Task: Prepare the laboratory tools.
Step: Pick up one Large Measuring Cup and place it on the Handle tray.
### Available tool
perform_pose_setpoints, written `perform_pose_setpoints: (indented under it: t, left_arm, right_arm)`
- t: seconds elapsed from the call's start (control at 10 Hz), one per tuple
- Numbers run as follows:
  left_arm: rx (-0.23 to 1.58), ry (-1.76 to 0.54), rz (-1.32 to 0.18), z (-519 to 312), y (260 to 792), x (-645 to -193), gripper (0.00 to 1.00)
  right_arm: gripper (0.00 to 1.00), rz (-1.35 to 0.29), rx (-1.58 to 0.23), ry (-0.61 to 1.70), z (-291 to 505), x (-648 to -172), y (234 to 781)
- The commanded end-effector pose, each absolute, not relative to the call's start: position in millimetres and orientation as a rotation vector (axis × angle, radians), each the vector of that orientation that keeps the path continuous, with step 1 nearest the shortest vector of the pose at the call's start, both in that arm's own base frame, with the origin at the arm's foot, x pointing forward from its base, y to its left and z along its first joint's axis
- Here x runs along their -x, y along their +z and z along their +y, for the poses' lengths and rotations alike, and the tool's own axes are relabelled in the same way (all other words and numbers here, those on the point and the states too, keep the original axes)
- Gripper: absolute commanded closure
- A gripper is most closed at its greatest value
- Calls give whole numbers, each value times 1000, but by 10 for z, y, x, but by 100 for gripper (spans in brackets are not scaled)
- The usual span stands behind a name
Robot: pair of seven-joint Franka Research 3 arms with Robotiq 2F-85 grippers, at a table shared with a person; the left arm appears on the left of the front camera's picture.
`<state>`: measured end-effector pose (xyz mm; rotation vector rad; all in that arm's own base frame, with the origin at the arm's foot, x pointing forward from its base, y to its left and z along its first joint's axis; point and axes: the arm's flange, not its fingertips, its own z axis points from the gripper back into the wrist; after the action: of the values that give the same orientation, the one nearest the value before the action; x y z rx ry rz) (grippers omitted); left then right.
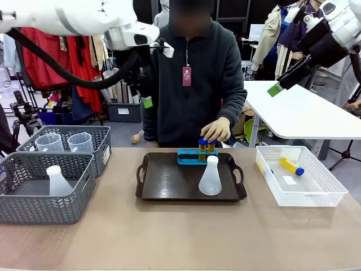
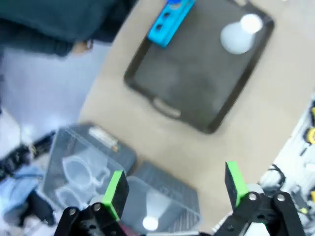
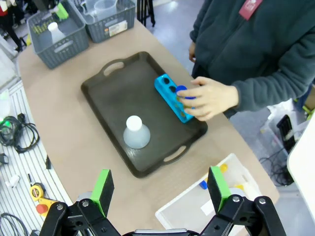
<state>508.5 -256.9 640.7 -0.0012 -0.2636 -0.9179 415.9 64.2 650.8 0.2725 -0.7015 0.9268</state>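
L gripper: jaws spread wide, nothing betw. the green pads. It hangs high over the table, left side, to the right of the grey baskets. R gripper: also spread wide and empty, up high at the right, well clear of the tabletop.

The black tray sits mid-table. The blue four-hole rack lies inside the tray along its far edge. Two amber blue-capped tubes stand upright side by side in the rack's right-hand holes (front view). The person's hand is on top of them, fingers over the caps.

The conical flask, translucent white, stands upright on the tray, near the rack's right end. In the right wrist view it's apart from the rack, not touching.

Far grey basket: two clear measuring beakers, upright, next to each other. Near grey basket: a second conical flask, upright.

The white mesh basket at table right holds two blue-capped tubes lying flat.
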Motion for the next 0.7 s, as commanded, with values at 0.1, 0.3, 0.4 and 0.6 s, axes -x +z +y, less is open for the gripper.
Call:
perform_pose_setpoints:
  t: [0.1, 0.3, 0.4, 0.6]
  left_arm:
    - [-54, -684, -198, -2157, 6345, -5274, 0]
    - [-71, -599, -230, -1868, 6340, -5324, 0]
    - [-61, -676, -207, -2010, 6313, -5323, 0]
    - [-61, -676, -207, -2010, 6313, -5323, 0]
  right_arm:
    - [0, -706, -288, 932, 636, -4152, 6518]
    - [0, -706, -288, 932, 636, -4152, 6518]
    - [0, -706, -288, 932, 636, -4152, 6518]
    - [0, -706, -288, 932, 636, -4152, 6518]
